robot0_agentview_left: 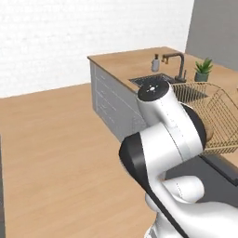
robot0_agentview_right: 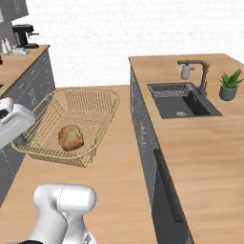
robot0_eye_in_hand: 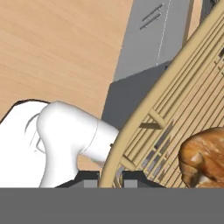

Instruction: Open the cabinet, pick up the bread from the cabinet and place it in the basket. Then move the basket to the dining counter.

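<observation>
One basket [robot0_agentview_right: 71,126], held aloft with its rim between the gripper [robot0_eye_in_hand: 110,177] tips; bread [robot0_agentview_right: 70,137] inside; carrying step; next, set on dining counter [robot0_agentview_right: 209,138].

I can read no text, label, brand, number or sign anywhere around me. The soap bottle [robot0_agentview_right: 185,71] by the tap, the coffee machine [robot0_agentview_right: 25,35] on the far table and the plant pot [robot0_agentview_right: 228,92] show plain surfaces, too small for any lettering to be made out.
</observation>
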Controlling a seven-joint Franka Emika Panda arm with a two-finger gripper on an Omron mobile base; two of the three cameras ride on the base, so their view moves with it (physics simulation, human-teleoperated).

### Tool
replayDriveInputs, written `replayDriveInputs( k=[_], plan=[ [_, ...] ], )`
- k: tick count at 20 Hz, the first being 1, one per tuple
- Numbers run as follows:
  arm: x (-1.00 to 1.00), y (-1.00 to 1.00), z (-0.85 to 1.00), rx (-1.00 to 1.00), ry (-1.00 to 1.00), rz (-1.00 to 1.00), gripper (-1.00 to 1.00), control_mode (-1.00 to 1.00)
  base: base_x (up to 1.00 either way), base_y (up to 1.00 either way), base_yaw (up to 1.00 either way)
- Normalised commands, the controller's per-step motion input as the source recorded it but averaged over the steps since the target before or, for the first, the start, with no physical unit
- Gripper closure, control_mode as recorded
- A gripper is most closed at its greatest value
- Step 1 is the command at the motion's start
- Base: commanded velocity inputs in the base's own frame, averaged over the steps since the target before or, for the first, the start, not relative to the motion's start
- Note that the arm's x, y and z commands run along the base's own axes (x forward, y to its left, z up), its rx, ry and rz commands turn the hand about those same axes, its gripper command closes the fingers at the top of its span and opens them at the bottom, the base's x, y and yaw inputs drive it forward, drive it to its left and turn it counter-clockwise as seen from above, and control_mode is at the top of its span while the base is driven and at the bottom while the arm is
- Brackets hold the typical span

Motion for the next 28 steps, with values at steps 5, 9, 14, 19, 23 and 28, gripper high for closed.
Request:
replayDriveInputs(
  k=[5,9,14,19,23,28],
  plan=[
    [0.00,0.00,0.00,0.00,0.00,0.00,1.00,1.00,-1.00,0.10,-0.40],
    [0.00,0.00,0.00,0.00,0.00,0.00,1.00,1.00,-0.98,-0.01,-0.31],
    [0.00,0.00,0.00,0.00,0.00,0.00,1.00,1.00,-0.42,-0.42,-0.19],
    [0.00,0.00,0.00,0.00,0.00,0.00,1.00,1.00,-0.05,-0.79,-0.04],
    [0.00,0.00,0.00,0.00,0.00,0.00,1.00,1.00,0.00,-0.89,-0.03],
    [0.00,0.00,0.00,0.00,0.00,0.00,1.00,1.00,0.02,-0.97,0.00]
  ],
)
